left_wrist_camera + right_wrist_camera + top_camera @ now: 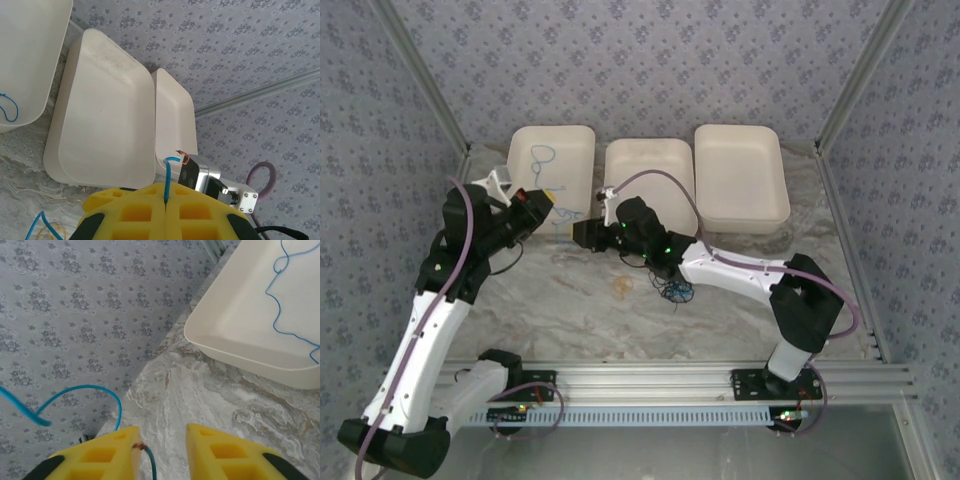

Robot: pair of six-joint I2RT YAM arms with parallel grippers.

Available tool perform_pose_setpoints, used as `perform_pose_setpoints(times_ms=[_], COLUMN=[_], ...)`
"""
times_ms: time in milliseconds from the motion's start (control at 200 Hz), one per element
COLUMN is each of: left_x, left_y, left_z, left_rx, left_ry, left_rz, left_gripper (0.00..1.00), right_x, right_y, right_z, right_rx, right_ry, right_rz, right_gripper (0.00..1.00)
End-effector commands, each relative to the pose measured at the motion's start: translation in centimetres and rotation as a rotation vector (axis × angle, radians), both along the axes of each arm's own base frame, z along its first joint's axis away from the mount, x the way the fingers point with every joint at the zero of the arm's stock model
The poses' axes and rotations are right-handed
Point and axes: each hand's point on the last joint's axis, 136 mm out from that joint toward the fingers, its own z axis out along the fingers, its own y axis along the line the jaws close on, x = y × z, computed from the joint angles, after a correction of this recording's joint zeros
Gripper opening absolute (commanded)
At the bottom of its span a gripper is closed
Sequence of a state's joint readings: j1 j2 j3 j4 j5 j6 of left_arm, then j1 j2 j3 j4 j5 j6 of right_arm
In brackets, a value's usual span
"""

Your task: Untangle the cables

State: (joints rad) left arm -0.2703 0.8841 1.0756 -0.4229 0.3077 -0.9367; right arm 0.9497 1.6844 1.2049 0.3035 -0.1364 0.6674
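Observation:
My left gripper [166, 187] is shut on a thin blue cable [170, 172]; its short end sticks up from between the yellow pads and ends in bare copper. From above, this gripper [535, 205] hangs at the near corner of the left tray [582, 140]. My right gripper [585, 232] is just to its right, high over the table. Its jaws [162, 432] stand apart, and a blue-green cable end [149, 460] with a copper tip lies against the left pad [107, 452]. A dark tangle of cables [672, 290] lies under the right forearm. Another blue cable [545, 160] lies in the left tray.
Three white trays stand in a row at the back: left, middle [672, 152] and right [740, 175]. A yellow-tan coil [620, 288] lies on the marble table left of the tangle. Patterned walls close in the sides and back.

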Motion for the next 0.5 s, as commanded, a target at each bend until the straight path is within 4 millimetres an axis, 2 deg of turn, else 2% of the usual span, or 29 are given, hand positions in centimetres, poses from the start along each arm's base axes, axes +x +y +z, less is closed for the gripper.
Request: perform_pose_setpoints(times_ms=[0, 80, 185, 270, 400, 410, 425, 495], left_x=[-0.4, -0.4, -0.4, -0.4, -0.6, -0.7, -0.7, -0.7], left_y=[-0.2, -0.3, -0.3, -0.2, 0.5, 0.6, 0.7, 1.2], left_z=[-0.2, -0.3, -0.3, -0.2, -0.9, -1.1, -1.3, -2.7], left_rx=[-0.01, -0.014, -0.018, -0.016, 0.012, 0.014, 0.02, 0.047], left_ry=[0.005, 0.008, 0.006, 0.005, 0.019, 0.022, 0.026, 0.058], left_rz=[-0.016, -0.017, -0.015, -0.011, 0.021, 0.024, 0.03, 0.051], left_gripper=[0.0, 0.0, 0.0, 0.0, 0.0, 0.0, 0.0, 0.0], right_x=[-0.3, -0.3, -0.3, -0.3, -0.1, -0.2, -0.2, -0.3], right_y=[0.6, 0.6, 0.6, 0.3, -1.6, -2.0, -2.5, -4.8], right_z=[1.2, 1.3, 1.6, 1.6, 2.6, 1.4, 1.0, 0.9], right_rx=[0.026, 0.027, 0.03, 0.027, 0.011, -0.014, -0.031, -0.094], right_ry=[-0.008, -0.01, -0.008, -0.009, -0.035, -0.024, -0.022, -0.03], right_rz=[0.019, 0.018, 0.018, 0.009, -0.066, -0.074, -0.09, -0.149], right_gripper=[0.35, 0.33, 0.17, 0.0, 0.0, 0.0, 0.0, 0.0])
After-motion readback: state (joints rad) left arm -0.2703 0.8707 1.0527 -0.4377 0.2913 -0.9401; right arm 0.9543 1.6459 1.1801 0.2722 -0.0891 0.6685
